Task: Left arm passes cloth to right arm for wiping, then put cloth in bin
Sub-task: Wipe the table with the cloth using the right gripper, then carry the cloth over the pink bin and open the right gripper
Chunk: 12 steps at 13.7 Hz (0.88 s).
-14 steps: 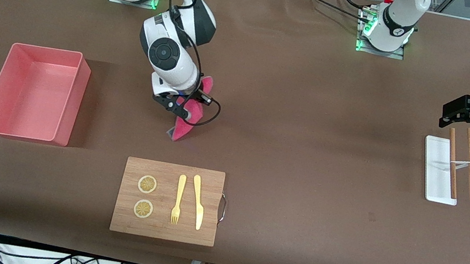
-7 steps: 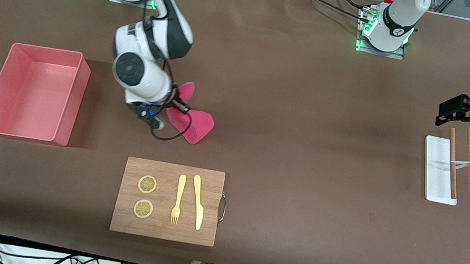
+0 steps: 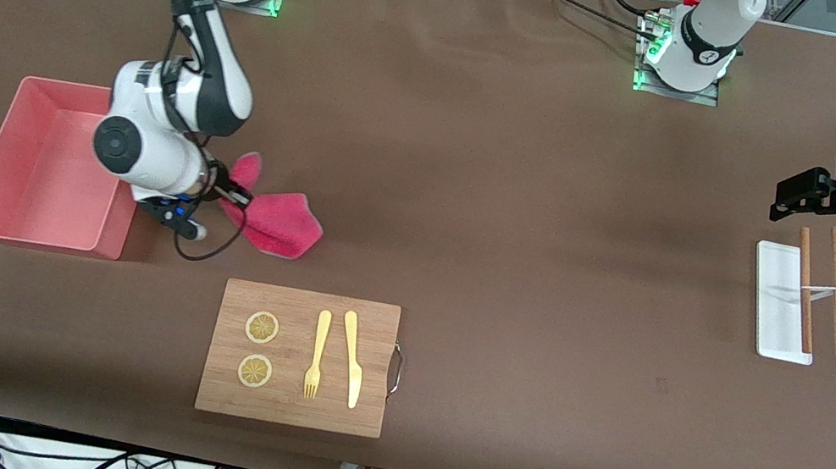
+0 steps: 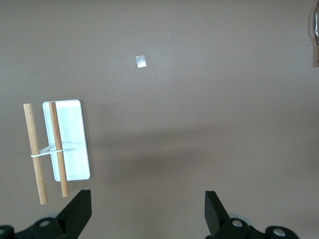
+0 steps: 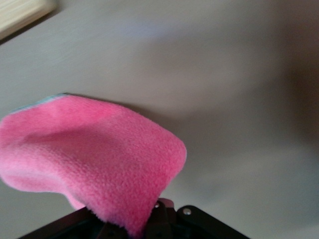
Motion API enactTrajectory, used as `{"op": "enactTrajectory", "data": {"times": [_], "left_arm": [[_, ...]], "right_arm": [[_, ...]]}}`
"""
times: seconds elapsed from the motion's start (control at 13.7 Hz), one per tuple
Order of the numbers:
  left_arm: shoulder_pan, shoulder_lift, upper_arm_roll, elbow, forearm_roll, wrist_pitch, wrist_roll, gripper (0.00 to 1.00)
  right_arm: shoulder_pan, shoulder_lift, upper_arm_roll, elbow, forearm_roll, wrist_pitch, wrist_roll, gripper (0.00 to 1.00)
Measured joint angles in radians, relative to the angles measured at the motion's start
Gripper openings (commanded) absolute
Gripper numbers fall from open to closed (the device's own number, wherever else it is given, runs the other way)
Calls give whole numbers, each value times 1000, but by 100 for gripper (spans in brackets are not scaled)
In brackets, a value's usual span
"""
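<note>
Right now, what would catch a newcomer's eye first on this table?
The magenta cloth stands out, pinched in the right tool just beside the pink bin at the right arm's end of the table. Next, the wooden board with lemon slices, fork and knife, nearer the front camera. The left tool waits open near the white tray.

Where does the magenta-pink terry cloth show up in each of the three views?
Front view: the magenta-pink terry cloth hangs from the right pincer, beside the pale pink plastic bin.
Left wrist view: not in it.
Right wrist view: the cloth fills the lower part.
Shared landmark: the wooden cutting board, a corner in the right wrist view.
</note>
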<state>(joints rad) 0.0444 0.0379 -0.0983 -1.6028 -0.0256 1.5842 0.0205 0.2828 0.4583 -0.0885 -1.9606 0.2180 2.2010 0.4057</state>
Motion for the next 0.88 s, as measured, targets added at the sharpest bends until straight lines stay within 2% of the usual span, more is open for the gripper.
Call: {"op": "enactTrajectory", "data": {"times": [0.22, 0.51, 0.88], "left_arm": [[0, 0, 0, -2, -1, -11, 0, 100], [0, -1, -7, -11, -1, -13, 0, 100], [-2, -19, -24, -39, -2, -13, -16, 100]], "right_arm": [[-57, 0, -63, -9, 0, 3, -201, 0], [-118, -19, -92, 4, 0, -36, -328, 0], [-117, -82, -141, 171, -31, -360, -332, 0]]}}
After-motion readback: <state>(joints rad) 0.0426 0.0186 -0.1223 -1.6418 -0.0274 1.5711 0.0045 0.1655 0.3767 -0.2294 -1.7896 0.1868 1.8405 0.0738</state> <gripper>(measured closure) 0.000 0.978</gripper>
